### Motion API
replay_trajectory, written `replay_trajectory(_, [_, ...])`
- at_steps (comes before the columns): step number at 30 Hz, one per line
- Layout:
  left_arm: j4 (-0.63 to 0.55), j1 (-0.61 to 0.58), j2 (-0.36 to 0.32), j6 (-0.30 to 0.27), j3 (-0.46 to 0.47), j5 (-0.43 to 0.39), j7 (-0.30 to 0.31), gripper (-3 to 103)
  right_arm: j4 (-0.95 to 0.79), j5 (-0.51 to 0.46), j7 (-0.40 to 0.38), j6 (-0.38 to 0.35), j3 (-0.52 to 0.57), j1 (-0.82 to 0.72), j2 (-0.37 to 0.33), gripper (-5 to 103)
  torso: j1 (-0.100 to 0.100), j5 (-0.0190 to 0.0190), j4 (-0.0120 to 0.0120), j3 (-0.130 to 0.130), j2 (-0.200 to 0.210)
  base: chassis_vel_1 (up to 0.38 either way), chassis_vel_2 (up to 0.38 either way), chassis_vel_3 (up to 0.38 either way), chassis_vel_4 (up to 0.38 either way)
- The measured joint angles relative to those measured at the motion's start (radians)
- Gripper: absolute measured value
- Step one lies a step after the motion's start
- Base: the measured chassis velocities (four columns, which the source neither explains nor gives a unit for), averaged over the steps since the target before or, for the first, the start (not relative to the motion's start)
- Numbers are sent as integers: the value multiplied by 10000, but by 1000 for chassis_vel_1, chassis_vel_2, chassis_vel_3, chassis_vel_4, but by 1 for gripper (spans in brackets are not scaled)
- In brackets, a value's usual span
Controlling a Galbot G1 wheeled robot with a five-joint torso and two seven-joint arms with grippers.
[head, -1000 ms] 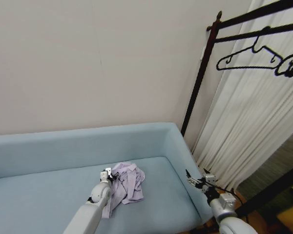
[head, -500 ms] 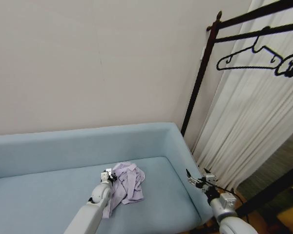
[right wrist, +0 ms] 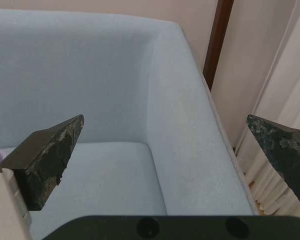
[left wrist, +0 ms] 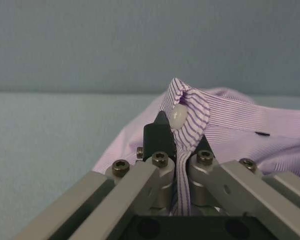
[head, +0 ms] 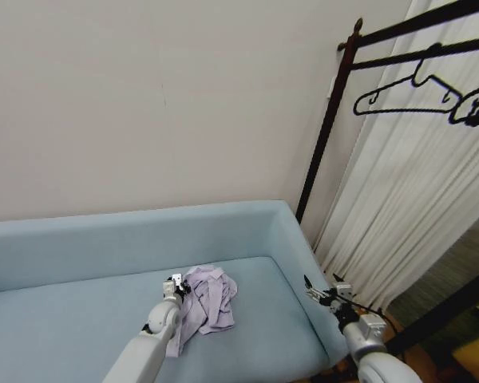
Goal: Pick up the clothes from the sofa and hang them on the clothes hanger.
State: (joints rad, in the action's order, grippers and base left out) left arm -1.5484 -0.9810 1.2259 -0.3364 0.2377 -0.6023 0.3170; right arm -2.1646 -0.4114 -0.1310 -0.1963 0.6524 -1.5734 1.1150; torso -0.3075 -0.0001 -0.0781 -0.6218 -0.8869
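A crumpled lilac striped shirt (head: 210,302) lies on the seat of the light blue sofa (head: 80,239). My left gripper (head: 180,287) sits at the shirt's left edge and is shut on a fold of it; the left wrist view shows the buttoned placket of the striped shirt (left wrist: 225,117) pinched between the fingers (left wrist: 157,135). My right gripper (head: 321,293) hovers open over the sofa's right armrest, its dark fingertips (right wrist: 50,155) spread wide with nothing between them. A black clothes hanger (head: 407,92) hangs on the dark rack (head: 335,104) at the upper right.
A pale curtain (head: 407,215) hangs behind the rack, right of the sofa. A plain wall (head: 144,104) rises behind the sofa back. The sofa seat (right wrist: 110,175) between the shirt and the armrest is bare.
The left gripper has closed on the shirt's edge, and the cloth has bunched slightly toward it. The right arm has barely moved.
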Motion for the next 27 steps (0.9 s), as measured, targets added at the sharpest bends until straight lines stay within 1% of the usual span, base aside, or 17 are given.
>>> replay_trajectory(3, [-489,-159,-358,533,251,5,-423,0,60,-288,-26,-129,-206,283,-348,100,0,1,2,0,0,0,0,0,0])
replay_trajectory(4, [-489,-159,-358,533,251,5,-423,0,60,-288,-26,-129,-206,283,-348,100,0,1,2,0,0,0,0,0,0])
replay_trajectory(6, [-788,-243,-627,825,406,23,-794,0,74,-612,-107,-258,-368,488,-671,100,0,0,2,0,0,0,0,0,0])
replay_trajectory(9, [-1329,-327,-1151,1194,627,23,-1372,0,107,-1381,-452,-502,-826,945,-1266,100,0,0,2,0,0,0,0,0,0])
replay_trajectory(10, [-1329,-327,-1151,1194,627,23,-1372,0,107,-1381,-452,-502,-826,945,-1266,100,0,0,2,0,0,0,0,0,0])
replay_trajectory(12, [-1694,-346,-1459,1317,693,-27,-1609,0,252,-1957,-770,-649,-1397,1447,-1673,100,0,0,2,0,0,0,0,0,0])
replay_trajectory(14, [-1913,-346,-1615,1346,700,-90,-1672,0,444,-2296,-1018,-742,-1924,1907,-1894,100,0,-1,0,0,0,0,0,0,0])
replay_trajectory(15, [-2134,-330,-1735,1355,685,-157,-1683,0,725,-2707,-1313,-817,-2705,2561,-2062,100,0,0,2,0,0,0,0,0,0])
replay_trajectory(16, [-2134,-330,-1735,1355,685,-157,-1683,0,725,-2707,-1313,-817,-2705,2561,-2062,100,0,0,2,0,0,0,0,0,0])
replay_trajectory(19, [-2471,-267,-1851,1356,543,-214,-1512,0,1443,-3441,-1925,-956,-4253,4032,-2003,100,-1,0,4,-1,0,0,0,0,0])
replay_trajectory(21, [-2624,-245,-1898,1356,442,-222,-1349,0,1965,-3795,-2386,-959,-5156,4875,-1718,100,-1,1,4,-1,1,0,0,0,0])
replay_trajectory(22, [-2624,-245,-1898,1356,442,-222,-1349,0,1965,-3795,-2386,-959,-5156,4875,-1718,100,-1,1,4,-1,1,0,0,0,0])
replay_trajectory(25, [-2736,-240,-1936,1354,373,-213,-1192,0,2633,-4364,-3037,-942,-6148,5719,-1162,100,-1,-2,1,-1,1,0,0,0,0])
replay_trajectory(26, [-2736,-240,-1936,1354,373,-213,-1192,0,2633,-4364,-3037,-942,-6148,5719,-1162,100,-1,-2,1,-1,1,0,0,0,0])
replay_trajectory(27, [-2776,-238,-1945,1353,366,-210,-1149,0,2936,-4611,-3300,-939,-6546,6044,-831,100,-1,-2,1,0,1,0,0,0,0])
